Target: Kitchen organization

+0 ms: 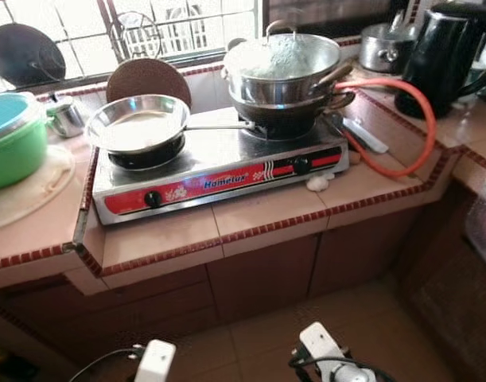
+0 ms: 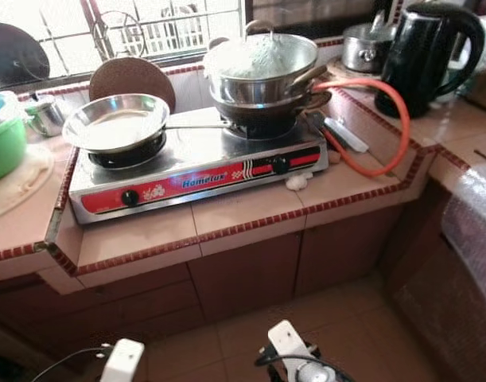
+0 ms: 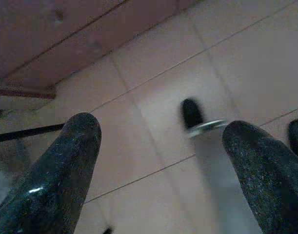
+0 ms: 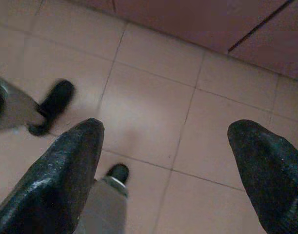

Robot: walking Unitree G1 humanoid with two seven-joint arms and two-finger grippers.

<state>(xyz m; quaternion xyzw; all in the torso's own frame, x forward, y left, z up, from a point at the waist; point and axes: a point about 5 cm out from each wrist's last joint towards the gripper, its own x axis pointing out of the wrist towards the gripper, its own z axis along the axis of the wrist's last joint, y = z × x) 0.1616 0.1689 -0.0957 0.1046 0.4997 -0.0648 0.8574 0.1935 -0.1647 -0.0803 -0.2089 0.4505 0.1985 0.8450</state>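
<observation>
A: What's in front? Biggest first.

B: A tiled counter (image 1: 266, 215), a two-burner stove (image 1: 219, 171) on it, stacked pots (image 1: 284, 76) on one burner, a frying pan (image 1: 139, 122) on the other, a black kettle (image 1: 445, 56) at the right, an orange hose (image 1: 402, 127).

A: The arms?

B: Both hang low over the floor. Left gripper (image 3: 163, 161) and right gripper (image 4: 166, 165) are spread wide, empty.

A: Advice?

B: Step closer, raise one arm, approach the pan handle squarely.

A: Wrist views?

B: They show floor tiles (image 4: 153, 112); the head views show the counter.
</observation>
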